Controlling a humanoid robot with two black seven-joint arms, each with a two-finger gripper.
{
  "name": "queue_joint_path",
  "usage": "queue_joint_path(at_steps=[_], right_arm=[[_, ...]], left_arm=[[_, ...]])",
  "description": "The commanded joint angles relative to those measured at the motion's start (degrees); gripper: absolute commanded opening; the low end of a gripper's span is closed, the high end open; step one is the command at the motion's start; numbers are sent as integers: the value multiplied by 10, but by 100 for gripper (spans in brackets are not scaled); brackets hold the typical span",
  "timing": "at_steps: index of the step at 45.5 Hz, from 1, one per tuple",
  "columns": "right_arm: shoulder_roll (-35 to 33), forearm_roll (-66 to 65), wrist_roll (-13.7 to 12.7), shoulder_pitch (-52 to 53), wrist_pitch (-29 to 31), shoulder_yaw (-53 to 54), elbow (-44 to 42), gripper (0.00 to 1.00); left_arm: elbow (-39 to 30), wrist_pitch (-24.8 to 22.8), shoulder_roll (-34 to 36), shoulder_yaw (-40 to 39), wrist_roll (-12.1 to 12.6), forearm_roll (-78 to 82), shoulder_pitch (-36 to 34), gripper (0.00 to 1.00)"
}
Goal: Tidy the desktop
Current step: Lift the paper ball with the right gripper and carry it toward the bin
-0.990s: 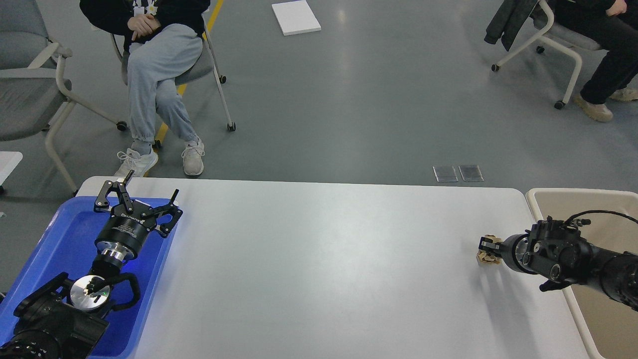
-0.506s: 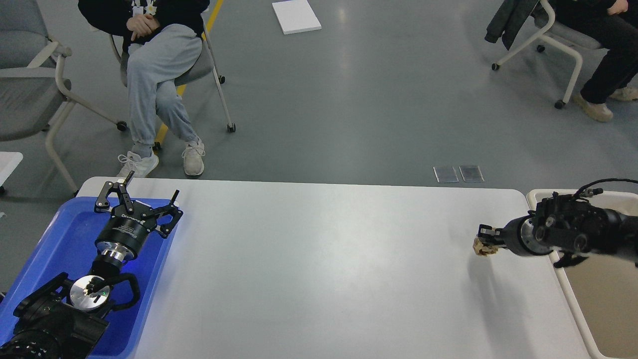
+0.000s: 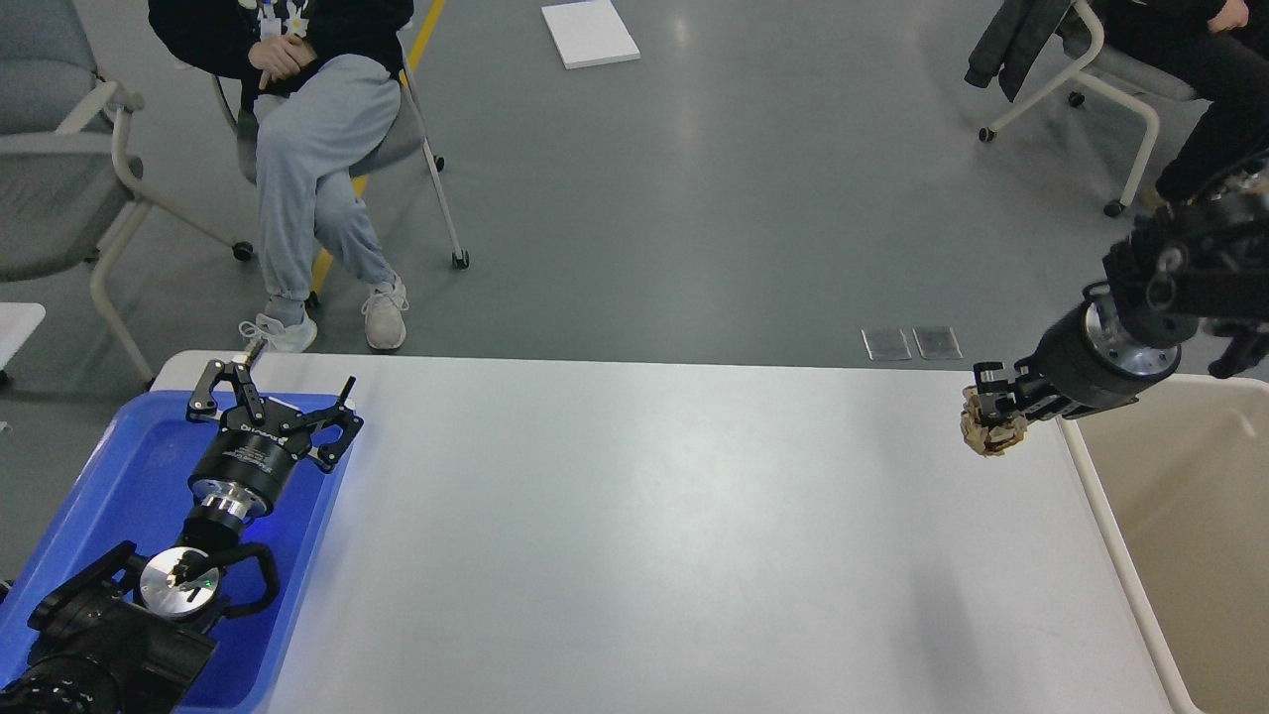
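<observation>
Both arms black, jointed. Left arm (image 3: 109, 625): silver disc with green dot near elbow, silver ring under cylindrical wrist with white lettering, thin black linkage fingers (image 3: 230, 382). Right arm (image 3: 1170, 288): silver wrist flange, bolt heads, stubby black gripper (image 3: 996, 412).

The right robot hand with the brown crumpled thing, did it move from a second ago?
Yes. The right gripper, shut on the crumpled brown wad, has risen toward the desktop's far edge, beside the beige bin.

desktop (image 3: 634, 535): plain white
tray (image 3: 99, 476), left edge: blue
bin (image 3: 1180, 516), right edge: beige
crumpled wad (image 3: 991, 434), far right corner: tan-brown
grippers, left (image 3: 273, 397) and right (image 3: 996, 397): black
</observation>
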Motion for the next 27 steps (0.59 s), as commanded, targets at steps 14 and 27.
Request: queue_joint_path(at_steps=[14, 27], right_arm=[[1, -7, -1, 258, 128, -41, 88, 0], [1, -8, -2, 260, 128, -44, 87, 0]], left_arm=[[0, 0, 0, 0, 0, 0, 0, 100], [0, 0, 0, 0, 0, 0, 0, 100]])
